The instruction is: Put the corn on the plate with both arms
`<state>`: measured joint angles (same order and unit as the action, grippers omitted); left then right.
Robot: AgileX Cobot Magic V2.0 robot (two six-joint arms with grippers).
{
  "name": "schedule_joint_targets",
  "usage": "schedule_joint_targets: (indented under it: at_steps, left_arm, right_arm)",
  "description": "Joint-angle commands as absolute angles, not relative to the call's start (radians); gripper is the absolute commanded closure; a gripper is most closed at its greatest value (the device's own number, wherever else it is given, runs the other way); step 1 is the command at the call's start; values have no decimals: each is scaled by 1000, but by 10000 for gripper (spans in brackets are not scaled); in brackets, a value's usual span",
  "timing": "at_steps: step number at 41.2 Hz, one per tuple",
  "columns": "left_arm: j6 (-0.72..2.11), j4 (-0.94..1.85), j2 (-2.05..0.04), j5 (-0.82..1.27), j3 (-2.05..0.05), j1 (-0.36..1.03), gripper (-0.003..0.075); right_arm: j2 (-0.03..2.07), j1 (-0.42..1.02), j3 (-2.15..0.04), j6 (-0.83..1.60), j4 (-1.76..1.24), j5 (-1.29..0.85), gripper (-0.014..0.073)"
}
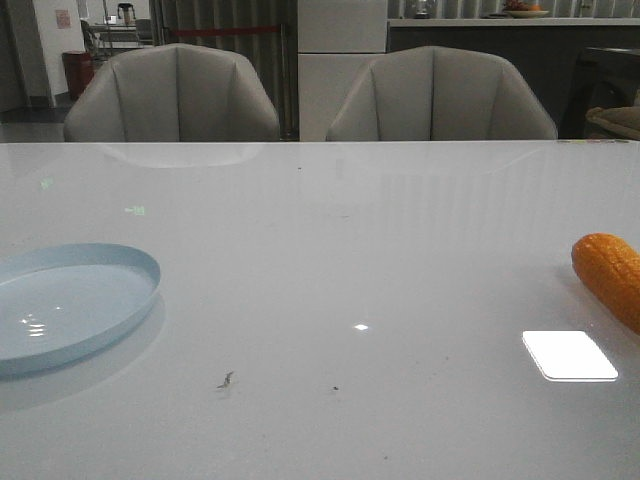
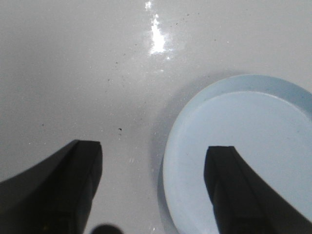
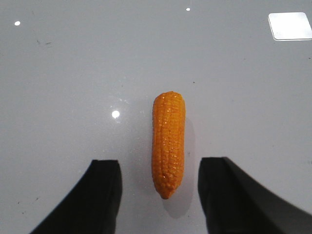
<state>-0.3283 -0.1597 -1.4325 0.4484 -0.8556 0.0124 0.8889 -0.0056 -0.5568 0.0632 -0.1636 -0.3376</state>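
Since the corn [image 3: 168, 144] lies flat on the white table [image 1: 350, 250], far to the right of the plate [image 1: 70, 300] with bare tabletop between them, the step in hand looks like the first pickup by the right gripper [image 3: 158, 192]. That gripper hangs above the corn with its jaws spread wide and empty, one finger on each side of the cob near the tapered end, neither touching it. A good grasp would probably come straight down and close across the cob's width nearer its thick middle, because the rounded, bumpy surface may roll or slip toward the taper. The left gripper [image 2: 153, 187] is likewise spread and empty, poised over the plate's rim, where it seems ready to receive the corn.
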Motion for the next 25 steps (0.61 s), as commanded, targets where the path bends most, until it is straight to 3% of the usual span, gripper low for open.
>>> schedule_joint_targets:
  at_steps: [1,14,25]
  left_arm:
    - [-333,-154,-1489,451,-945,11,217]
    - [-329,-154,-1666,495,-1018,13,230]
    - [-329,-154,-1740,499,-1018,16,379]
  right_arm:
    - [884,-12,-592,66,-168,-271,126]
    - [884,-12,-592,66,-168,-271,126]
    - [884,-12,-592,66,-168,-270,126]
